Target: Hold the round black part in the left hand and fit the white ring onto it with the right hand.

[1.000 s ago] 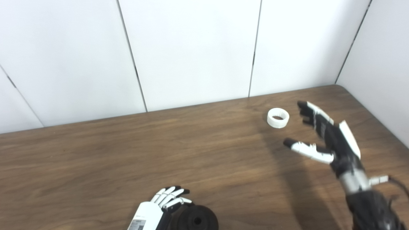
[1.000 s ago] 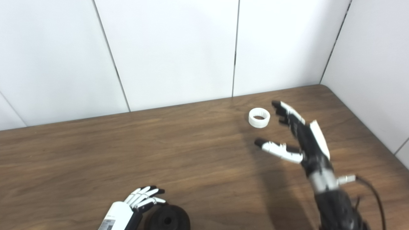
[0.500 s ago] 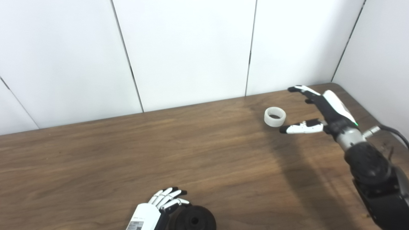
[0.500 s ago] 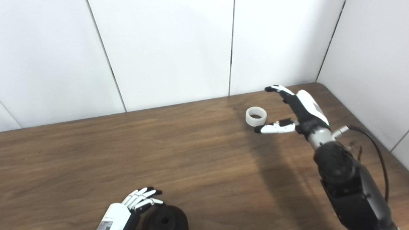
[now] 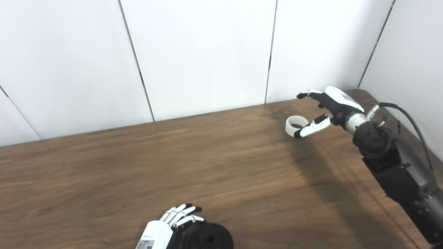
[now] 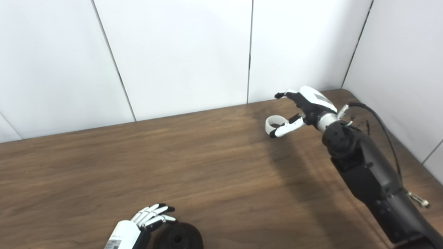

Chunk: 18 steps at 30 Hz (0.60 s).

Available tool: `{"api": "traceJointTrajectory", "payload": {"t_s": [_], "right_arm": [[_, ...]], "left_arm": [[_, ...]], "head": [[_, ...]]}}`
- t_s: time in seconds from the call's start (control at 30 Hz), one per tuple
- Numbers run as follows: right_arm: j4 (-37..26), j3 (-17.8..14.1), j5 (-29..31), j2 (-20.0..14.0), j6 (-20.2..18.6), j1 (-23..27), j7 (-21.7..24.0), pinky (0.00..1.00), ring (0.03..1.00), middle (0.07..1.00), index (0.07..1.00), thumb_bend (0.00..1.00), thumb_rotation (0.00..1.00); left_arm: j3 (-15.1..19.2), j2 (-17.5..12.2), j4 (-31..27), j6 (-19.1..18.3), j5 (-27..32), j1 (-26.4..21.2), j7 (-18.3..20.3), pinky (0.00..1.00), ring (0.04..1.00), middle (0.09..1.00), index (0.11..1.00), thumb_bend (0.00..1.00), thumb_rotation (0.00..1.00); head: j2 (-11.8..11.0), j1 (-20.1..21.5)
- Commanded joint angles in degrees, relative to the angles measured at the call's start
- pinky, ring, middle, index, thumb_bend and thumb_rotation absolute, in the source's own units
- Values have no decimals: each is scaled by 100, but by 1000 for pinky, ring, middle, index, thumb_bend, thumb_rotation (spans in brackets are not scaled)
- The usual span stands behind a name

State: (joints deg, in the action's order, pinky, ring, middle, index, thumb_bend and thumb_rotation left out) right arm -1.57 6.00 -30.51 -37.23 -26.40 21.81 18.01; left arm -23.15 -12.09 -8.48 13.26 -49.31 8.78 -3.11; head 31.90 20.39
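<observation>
Nearest me, at the bottom edge, my left hand [image 5: 174, 221] sits just beside the round black part [image 5: 207, 237], fingers loosely apart and fanned over its left rim; I can't tell if they touch it, and it isn't gripped. The part rests flat on the wooden table [image 5: 138, 166], center hole up. It looks thick and solid, likely the heavier piece, rigid, matte enough not to slip; I'd clamp it across the outer rim, leaving the top free. Far right, near the wall corner, my right hand [image 5: 323, 110] is spread in the air, well above the white ring [image 5: 294, 125], thumb [image 5: 309, 128] out, other fingers arched above, not closed. The ring lies flat, hole up; it looks light, stiff, plastic, smooth. I'd pinch it across the outer wall.
</observation>
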Motion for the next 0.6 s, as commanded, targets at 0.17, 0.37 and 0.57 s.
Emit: {"api": "traceJointTrajectory", "payload": {"t_s": [0.17,0.37,0.57], "right_arm": [[556,134,-313,-255,5,676,33,908,985,949,850,965,290],[850,344,-269,-452,-29,926,632,971,1000,997,864,1000,328],[985,450,-394,-510,-23,1047,805,991,1000,1000,853,1000,347]], "left_arm": [[-30,-105,308,-171,-125,315,48,861,873,822,573,872,129],[-27,-90,287,-194,-143,323,58,862,871,820,572,876,133],[-27,-85,219,-222,-150,346,120,869,873,821,573,868,149]], "head": [[47,-39],[47,-39],[93,-77]]}}
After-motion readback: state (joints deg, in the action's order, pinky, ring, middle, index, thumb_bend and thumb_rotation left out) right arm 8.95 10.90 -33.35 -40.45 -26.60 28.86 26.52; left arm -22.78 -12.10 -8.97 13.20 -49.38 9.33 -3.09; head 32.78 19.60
